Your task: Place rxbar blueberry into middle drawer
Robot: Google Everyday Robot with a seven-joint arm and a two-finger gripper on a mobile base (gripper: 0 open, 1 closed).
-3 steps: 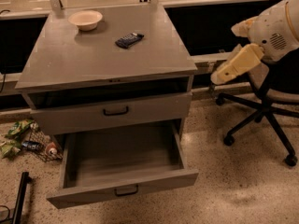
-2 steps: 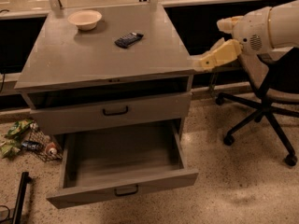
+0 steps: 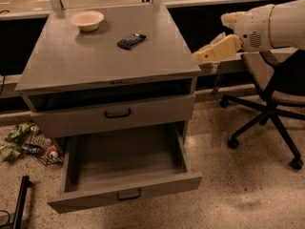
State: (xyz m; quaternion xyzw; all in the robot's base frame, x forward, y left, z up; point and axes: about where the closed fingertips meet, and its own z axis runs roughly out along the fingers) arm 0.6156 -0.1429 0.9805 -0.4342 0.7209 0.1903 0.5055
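Cabinet top (image 3: 66,63): bowl (image 3: 86,19) near rxbar blueberry (image 3: 131,40); end effector (image 3: 198,57) beyond right edge

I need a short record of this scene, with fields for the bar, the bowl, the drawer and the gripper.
rxbar blueberry: flat on the cabinet top, right of the bowl
bowl: cabinet top, back left
middle drawer: pulled open
gripper: in the air by the cabinet top's right edge, apart from the bar
chair: at the far right
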